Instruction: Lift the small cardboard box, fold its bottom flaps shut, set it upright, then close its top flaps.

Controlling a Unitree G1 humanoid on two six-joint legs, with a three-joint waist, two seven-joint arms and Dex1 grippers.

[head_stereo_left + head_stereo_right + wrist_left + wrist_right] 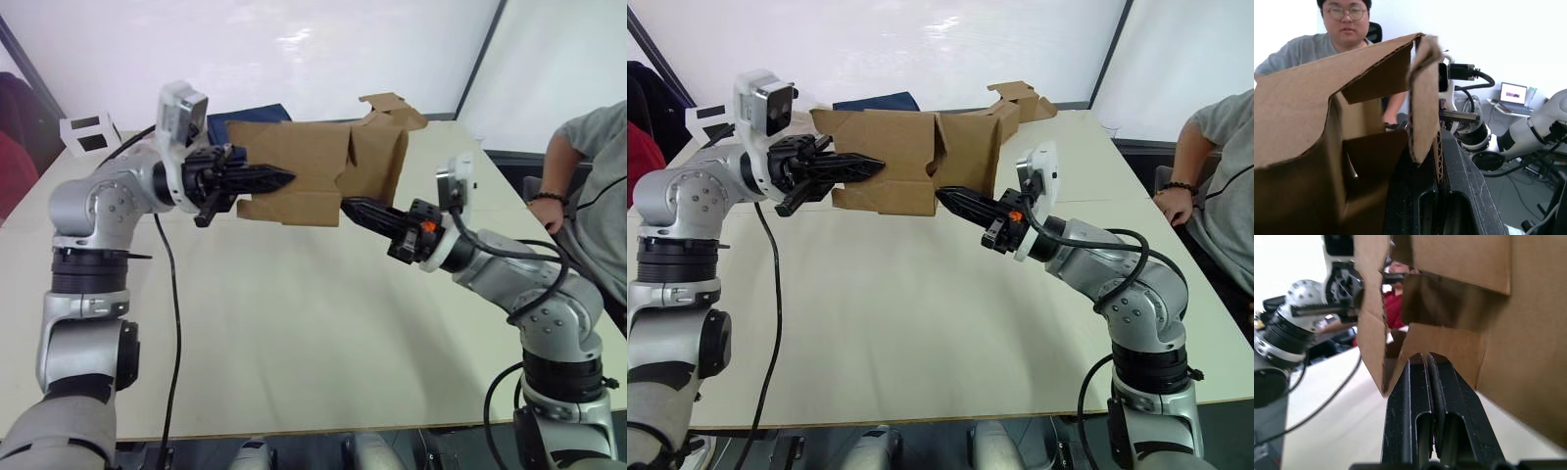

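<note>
Small cardboard box (313,166) hangs above pale table (294,333), white wall (294,39) behind.

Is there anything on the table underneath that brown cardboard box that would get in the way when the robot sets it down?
Nothing visible does. The small brown cardboard box is held in the air between the left pincer and right pincer, and the pale table beneath it is bare.
</note>
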